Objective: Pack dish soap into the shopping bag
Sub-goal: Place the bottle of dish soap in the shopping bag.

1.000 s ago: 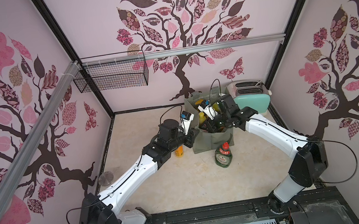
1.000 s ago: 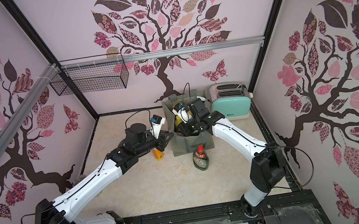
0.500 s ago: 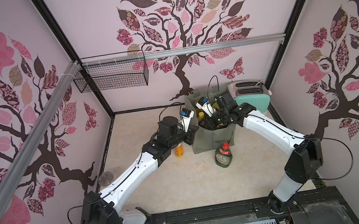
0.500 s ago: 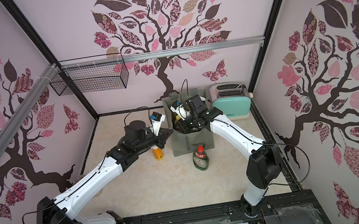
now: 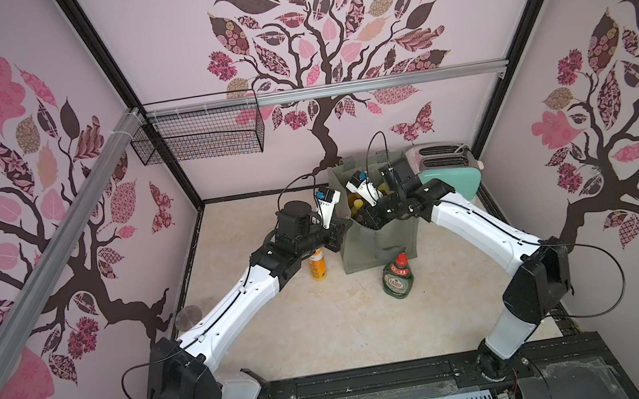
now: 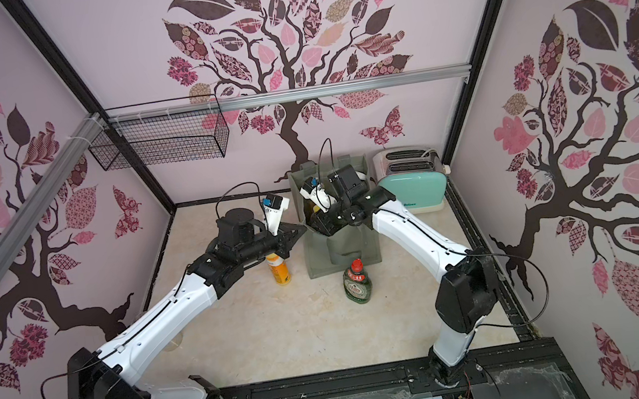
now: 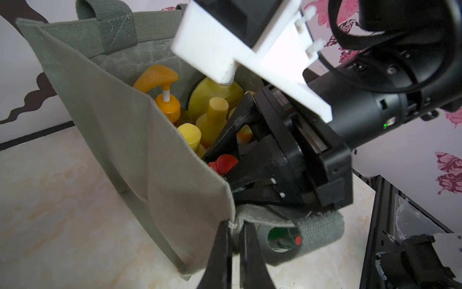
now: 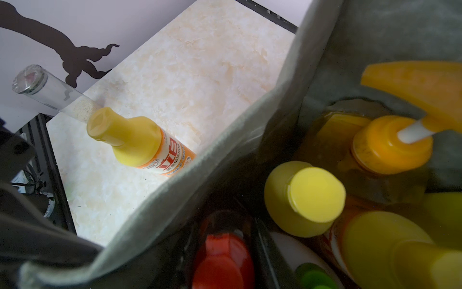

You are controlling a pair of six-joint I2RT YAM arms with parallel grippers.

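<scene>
Right claw [image 7: 216, 167] is down inside the bag [image 7: 125, 125]. Its jaws stand either side of the cap of the red bottle [image 8: 222, 255] and, going by both wrist views, are clamped on it; the cap sits just inside the fabric wall. Packed tight round this claw: a white bottle [image 8: 295, 250] with a green cap right beside the red one, then a small yellow cap [image 8: 307, 197]. Past those come the pump bottle [image 8: 390, 145] and the big yellow bottle [image 7: 215, 97] toward the far wall. Left claw [image 7: 235, 226] is closed hard on the bag's rim at the corner next to a strap handle, just across the fabric from the right claw. Outside, an orange bottle [image 5: 317, 266] stands on the table below the left claw's wrist, just beside the bag wall. A green bottle [image 5: 397, 278] stands in front of the bag's pocket, apart from both claws. Farthest off, a toaster [image 5: 449, 175] sits to the right of the bag, beyond the right claw. Judgement: the step is seating the red bottle, with most of the soap in and two bottles out. To do it well, lower straight down into the gap between wall and white bottle, and release only once the base rests. Part the jaws no wider than needed, since neighbours crowd both sides. Lift out vertically, clear of rim and handle. The left pinch should tension the wall without tipping the bag. Risk: the soft wall folds inward, or the bottle lands on a cap and leans.
</scene>
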